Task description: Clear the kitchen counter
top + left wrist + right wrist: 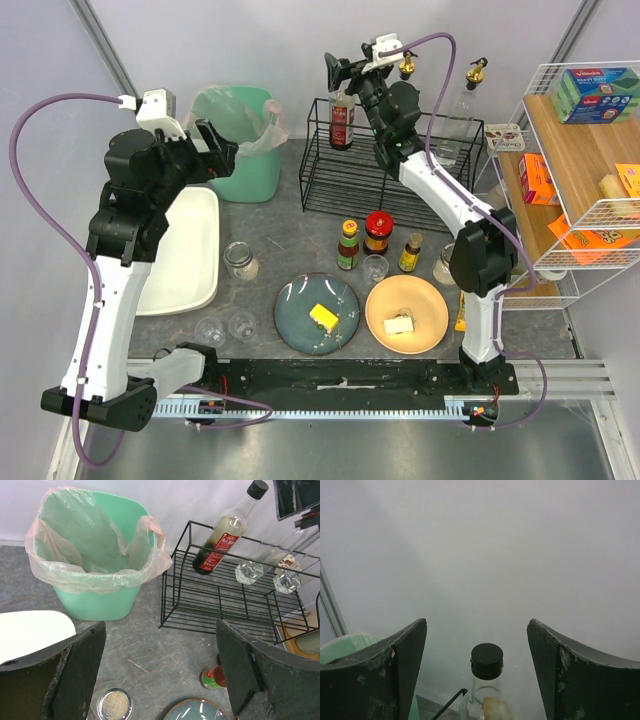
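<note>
The dark grey kitchen counter (pixel 290 235) carries a blue plate (pixel 300 300) with a yellow piece on it, an orange plate (pixel 430 315) with a pale piece, three sauce bottles (pixel 377 232) and a glass jar (pixel 239 260). A dark sauce bottle (pixel 342 120) with a red label stands in the black wire rack (pixel 330 180). My right gripper (pixel 337 72) hangs open just above it. In the right wrist view its black cap (pixel 486 661) sits between the spread fingers (pixel 395 670), touching neither. My left gripper (pixel 222 150) is open and holds nothing, beside the green bin (pixel 240 140).
A white tub (pixel 185 250) lies at the left. Two small glasses (pixel 241 325) stand near the front edge. Clear bottles (pixel 249 571) stand in the rack's right half. A wire-and-wood shelf (pixel 580 170) with boxes stands at the right. The bin (pixel 95 600) has a plastic liner.
</note>
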### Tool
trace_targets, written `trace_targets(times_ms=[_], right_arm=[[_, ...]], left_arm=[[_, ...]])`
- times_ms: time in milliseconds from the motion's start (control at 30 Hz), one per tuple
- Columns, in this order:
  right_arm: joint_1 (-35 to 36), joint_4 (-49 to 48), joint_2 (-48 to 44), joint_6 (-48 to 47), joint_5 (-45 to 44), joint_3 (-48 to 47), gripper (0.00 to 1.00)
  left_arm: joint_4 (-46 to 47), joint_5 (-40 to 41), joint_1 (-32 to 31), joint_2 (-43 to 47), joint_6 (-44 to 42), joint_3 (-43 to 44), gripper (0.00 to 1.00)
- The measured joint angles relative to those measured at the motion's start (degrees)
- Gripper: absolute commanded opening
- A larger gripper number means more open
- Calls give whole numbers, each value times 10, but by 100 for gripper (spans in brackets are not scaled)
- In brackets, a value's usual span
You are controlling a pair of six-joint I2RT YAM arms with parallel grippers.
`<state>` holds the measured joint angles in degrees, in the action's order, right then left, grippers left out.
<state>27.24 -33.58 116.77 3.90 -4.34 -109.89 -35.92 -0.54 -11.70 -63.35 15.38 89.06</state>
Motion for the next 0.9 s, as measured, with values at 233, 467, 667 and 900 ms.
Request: trace_targets(times_ms=[233, 467, 667, 900], right_arm=[[7, 40, -43, 7, 25, -1, 91], [13, 229, -131, 24, 77, -16, 92], [19, 348, -265, 42, 110, 92, 93], [32, 453, -386, 42, 138, 267, 94]], left_arm=[[-3, -12, 0, 5, 0, 0, 96], [-4, -95, 0, 5, -6, 0, 95], [23, -220, 0, 0, -8, -22, 94], [81, -323, -29, -12, -7, -98, 93]])
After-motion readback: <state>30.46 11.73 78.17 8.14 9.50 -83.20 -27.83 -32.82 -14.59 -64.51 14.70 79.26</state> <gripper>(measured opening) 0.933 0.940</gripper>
